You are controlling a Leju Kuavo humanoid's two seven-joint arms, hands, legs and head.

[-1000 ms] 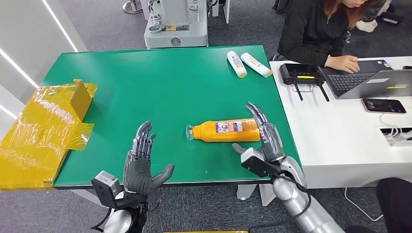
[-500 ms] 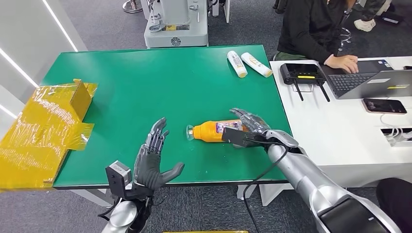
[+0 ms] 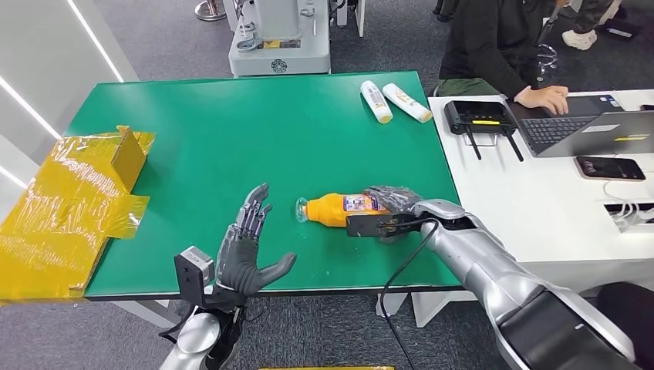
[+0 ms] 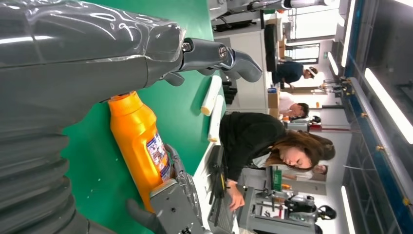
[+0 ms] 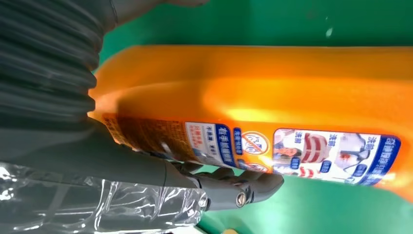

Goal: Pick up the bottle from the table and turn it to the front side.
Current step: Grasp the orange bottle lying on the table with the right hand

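Yellow crinkled wrapping with a cardboard box (image 3: 73, 204): at the left end of the green worktop (image 3: 231, 131), overhanging its edge, position unchanged from the earlier pictures. Left hand (image 3: 248, 245): raised over the near edge of the worktop, fingers spread and pointing away from the robot, thumb out to the side, holding nothing; it stands slightly further in toward the bottle than one second ago and is well apart from it. Orange bottle (image 3: 339, 208): lying on its side near the front middle of the worktop, clear cap end toward the left hand, printed label facing up; it has not shifted from its earlier spot. In the left wrist view the bottle (image 4: 139, 144) lies flat on the green surface with the right hand at its base end. Right hand (image 3: 392, 204): one second ago it stood upright and open beside the bottle's base; now it is laid over the base end with the fingers along the far side of the bottle. The right wrist view shows a dark finger (image 5: 234, 183) against the label edge of the bottle (image 5: 272, 97); whether the grasp is fully closed cannot be told. Two white tubes (image 3: 393, 100): side by side at the far right of the worktop, unmoved. Person (image 3: 501, 54): seated at the adjoining white table, a hand on a laptop (image 3: 586, 127).
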